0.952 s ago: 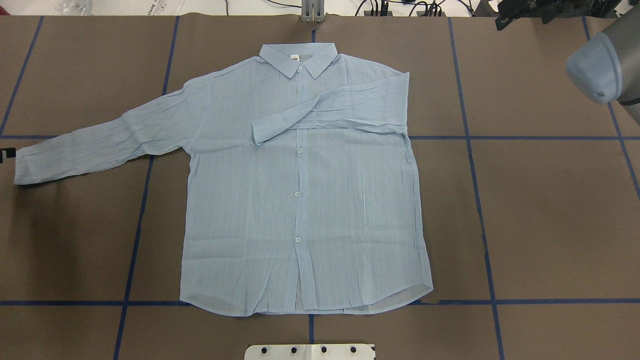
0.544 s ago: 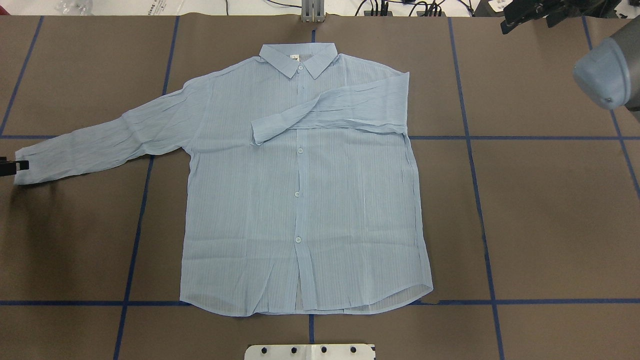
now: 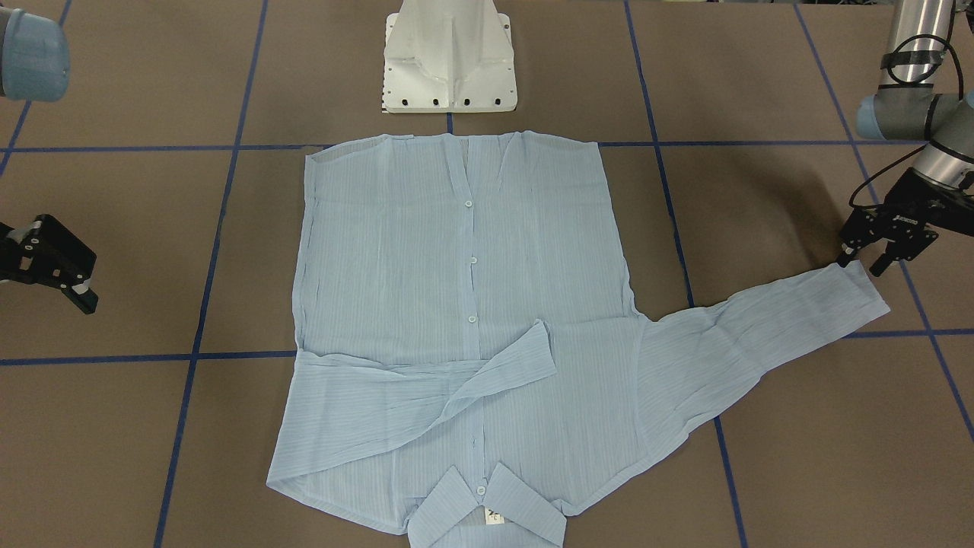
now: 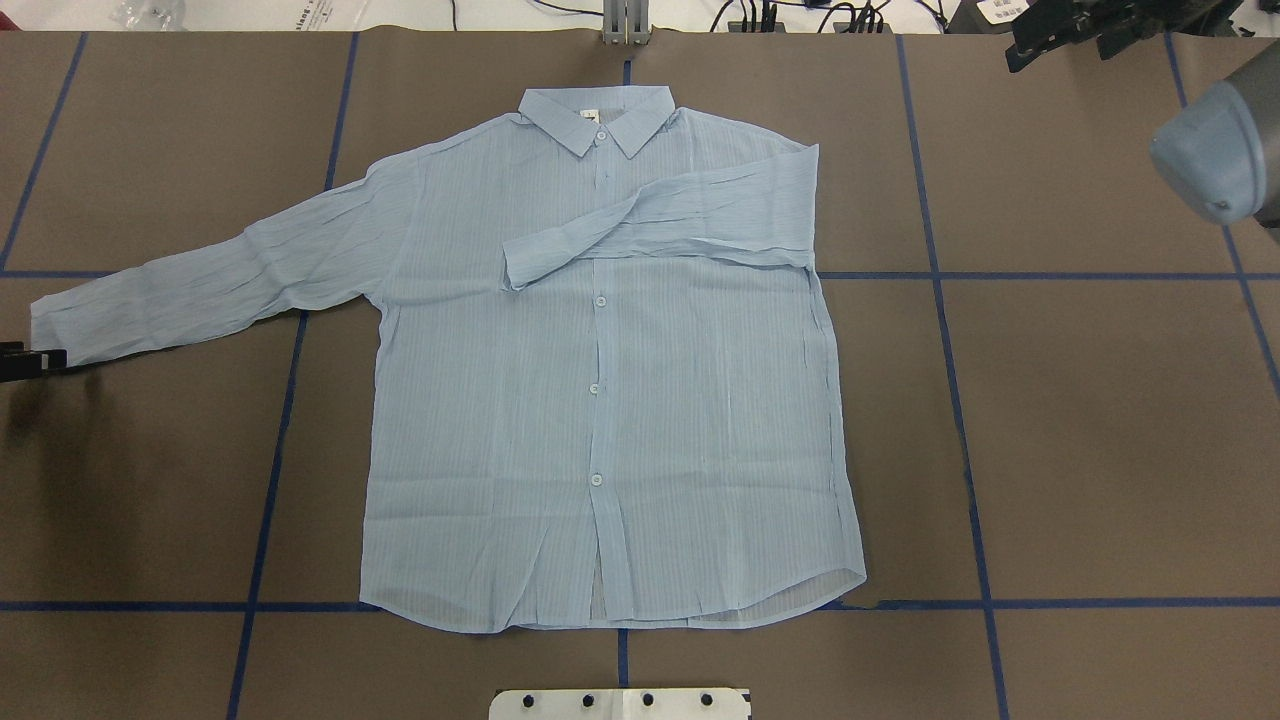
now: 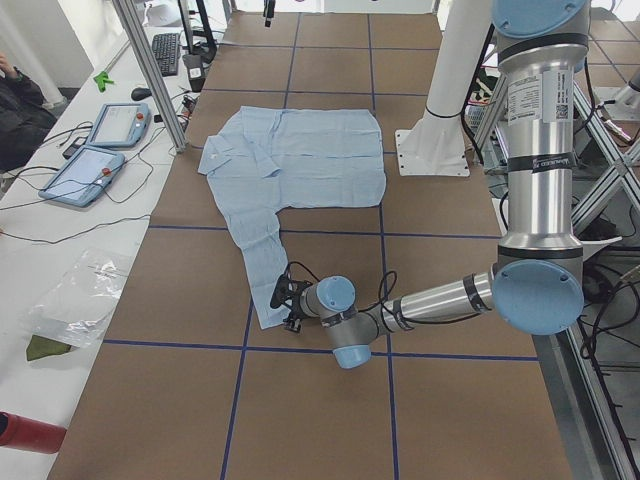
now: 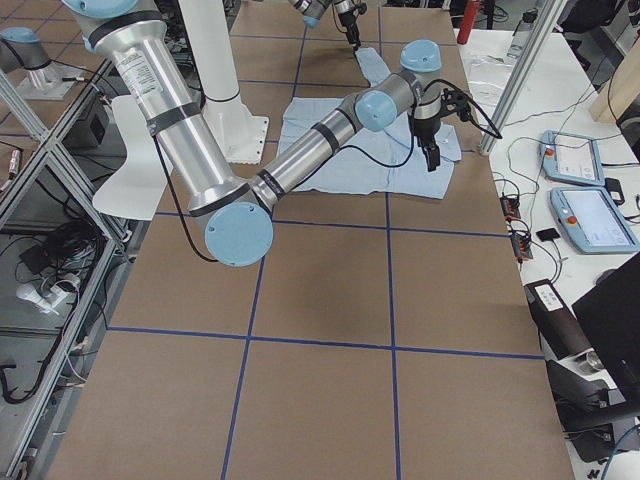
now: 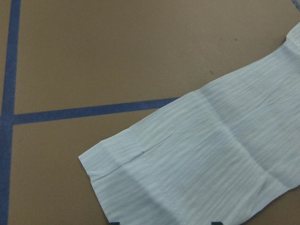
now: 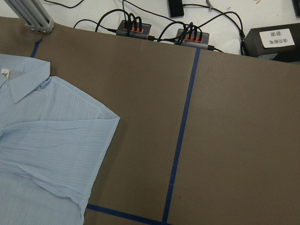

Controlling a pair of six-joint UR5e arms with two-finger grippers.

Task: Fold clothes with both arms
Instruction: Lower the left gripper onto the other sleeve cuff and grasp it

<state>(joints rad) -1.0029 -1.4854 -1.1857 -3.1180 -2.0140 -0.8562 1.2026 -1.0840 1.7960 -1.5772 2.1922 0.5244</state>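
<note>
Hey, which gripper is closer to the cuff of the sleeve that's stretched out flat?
Left. The left gripper is right at the cuff edge; the right gripper is far off, beyond the opposite side of the shirt.

Two fixed cameras looked steeply down on the bench [image 4: 1100, 450] from opposite sides: the shirt [image 4: 600, 400] showed its collar [image 4: 597, 118] at the top of one frame, the bottom of the other. Two more looked along it from either end. The left wrist camera sat close over a cuff [image 7: 122, 178]; the right one looked from higher.
</note>
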